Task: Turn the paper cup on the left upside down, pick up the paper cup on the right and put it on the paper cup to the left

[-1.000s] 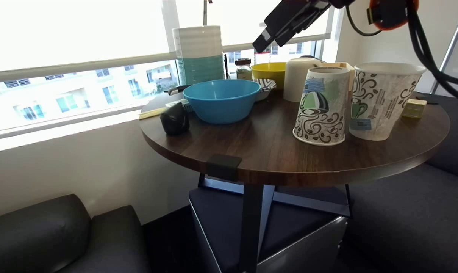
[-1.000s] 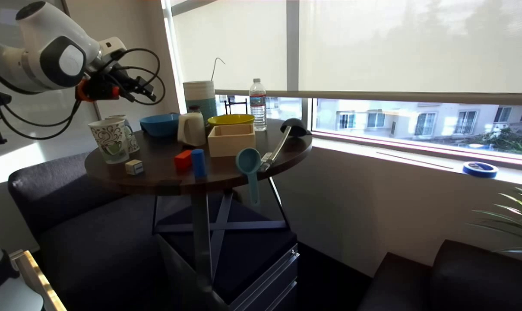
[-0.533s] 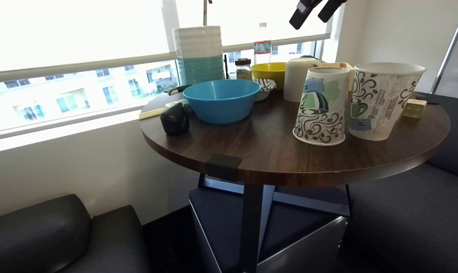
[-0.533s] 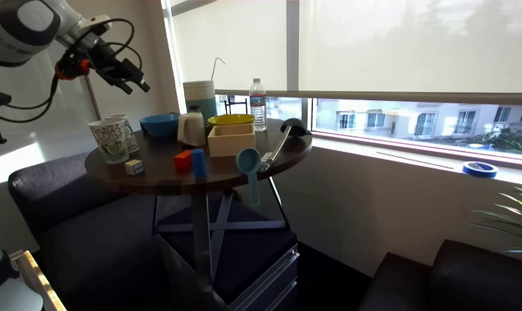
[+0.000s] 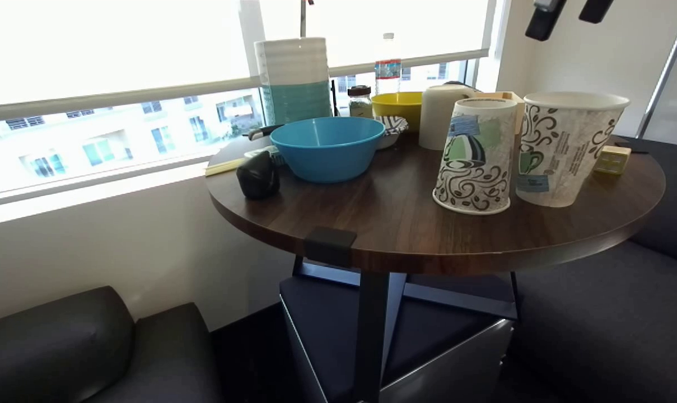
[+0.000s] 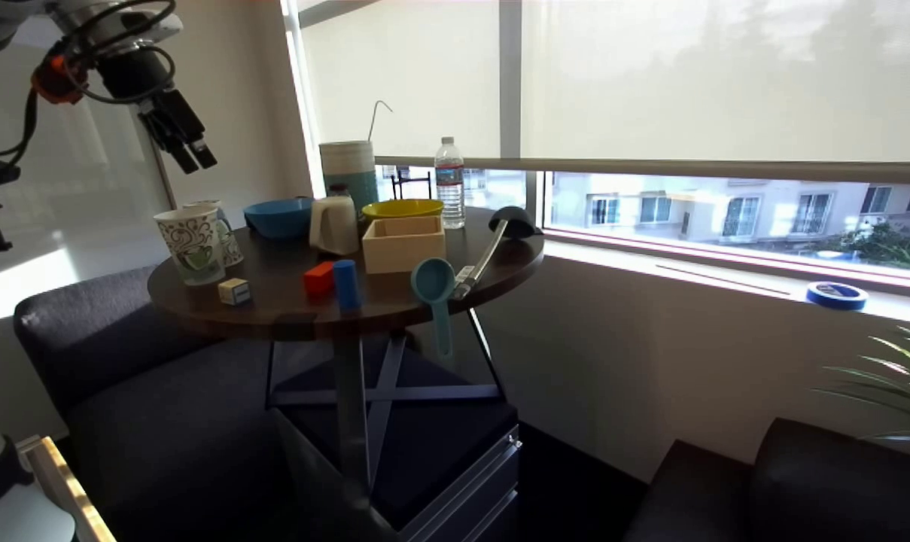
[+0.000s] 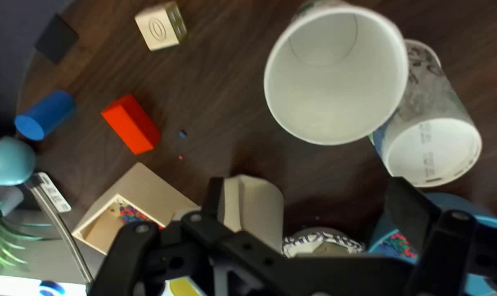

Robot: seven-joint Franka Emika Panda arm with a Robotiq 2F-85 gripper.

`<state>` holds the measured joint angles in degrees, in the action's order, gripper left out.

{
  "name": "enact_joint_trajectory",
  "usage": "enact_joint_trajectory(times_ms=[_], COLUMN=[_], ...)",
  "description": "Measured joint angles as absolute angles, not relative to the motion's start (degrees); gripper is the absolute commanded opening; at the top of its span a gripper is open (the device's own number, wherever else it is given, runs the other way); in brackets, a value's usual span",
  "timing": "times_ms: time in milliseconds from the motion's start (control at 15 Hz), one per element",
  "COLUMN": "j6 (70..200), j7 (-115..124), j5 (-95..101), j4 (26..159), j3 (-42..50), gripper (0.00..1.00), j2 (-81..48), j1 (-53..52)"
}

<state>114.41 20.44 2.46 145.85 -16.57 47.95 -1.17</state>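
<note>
The upright paper cup (image 5: 565, 150) stands on the round table (image 5: 383, 229), just beside the inverted paper cup (image 5: 475, 159); whether the two touch cannot be told. The gripper (image 7: 306, 191) hangs above the table, jaws wide apart, holding nothing. Step in hand, as judged: turning-over complete, positioning for pickup of the upright paper cup. Next move: align the jaws across it, descend, close lightly to avoid crushing, lift clear, then seat it on the inverted paper cup's upturned base (image 7: 433, 152).
</note>
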Motion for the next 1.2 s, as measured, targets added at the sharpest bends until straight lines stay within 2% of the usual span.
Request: enact_joint_trajectory(times_ms=[200, 467, 600, 1200], j6=[108.0, 106.4, 106.4, 108.3], j7=[20.6, 20.6, 20.6, 20.6], j5=[1.9, -0.7, -1.9, -4.5], j4=[145.6, 147.3, 148.7, 151.6], j3=[-15.2, -14.1, -13.7, -11.3], gripper=[1.0, 1.0, 0.72, 0.09], j2=[48.2, 47.2, 46.4, 44.4], j1=[-1.7, -2.4, -2.6, -2.6])
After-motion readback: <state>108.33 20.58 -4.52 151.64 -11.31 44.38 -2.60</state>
